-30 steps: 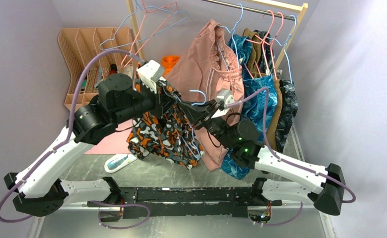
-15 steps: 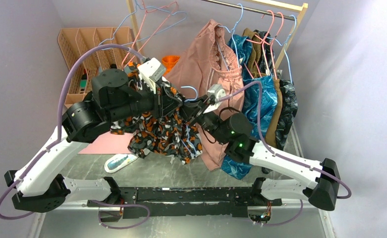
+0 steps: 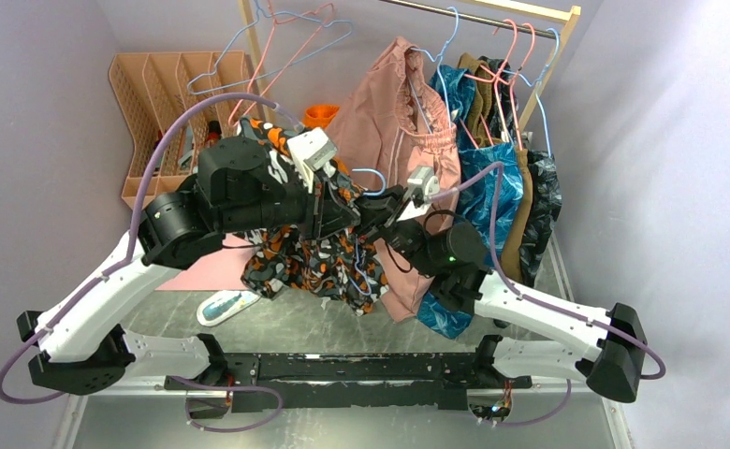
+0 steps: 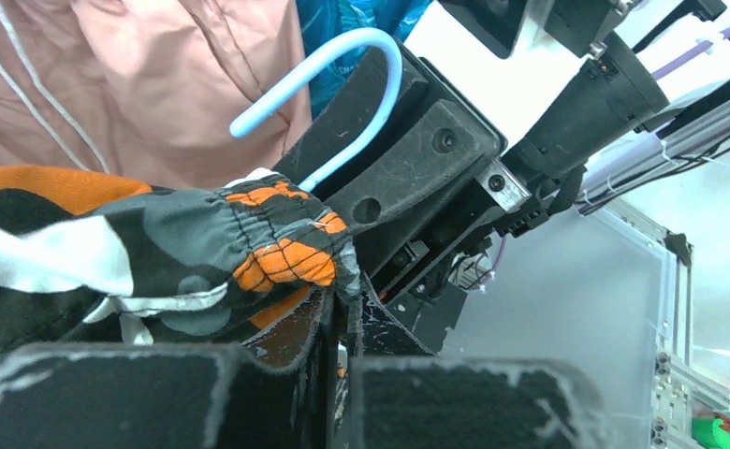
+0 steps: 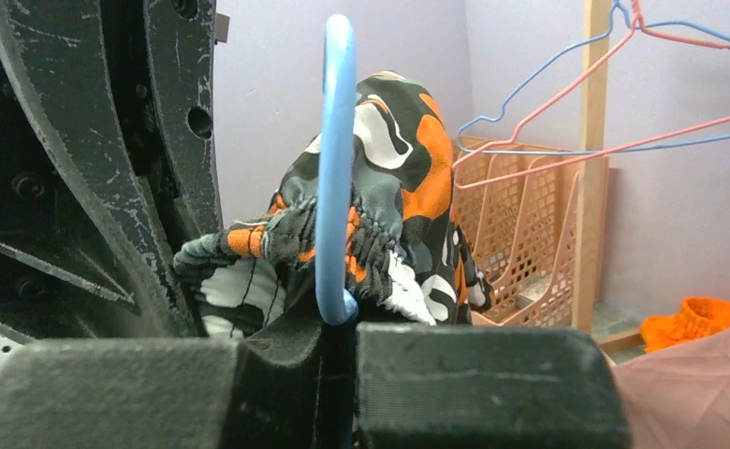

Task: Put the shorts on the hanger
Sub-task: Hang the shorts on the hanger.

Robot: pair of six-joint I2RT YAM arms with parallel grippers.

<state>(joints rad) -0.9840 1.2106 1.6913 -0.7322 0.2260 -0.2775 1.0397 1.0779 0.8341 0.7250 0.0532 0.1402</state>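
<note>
Just behind the right gripper (image 3: 377, 210) hangs a dusty-pink garment (image 3: 394, 103), with a blue leaf-print one (image 3: 488, 187) to its right, then dark clothes (image 3: 539, 210), all on a metal rail (image 3: 492, 15). Well behind the left gripper (image 3: 347, 213) stands a peach slotted rack (image 3: 155, 94), with spare hangers (image 3: 286, 37) above it. Below that gripper, a pink sheet (image 3: 213, 268) lies on the table (image 3: 343, 323).
</note>
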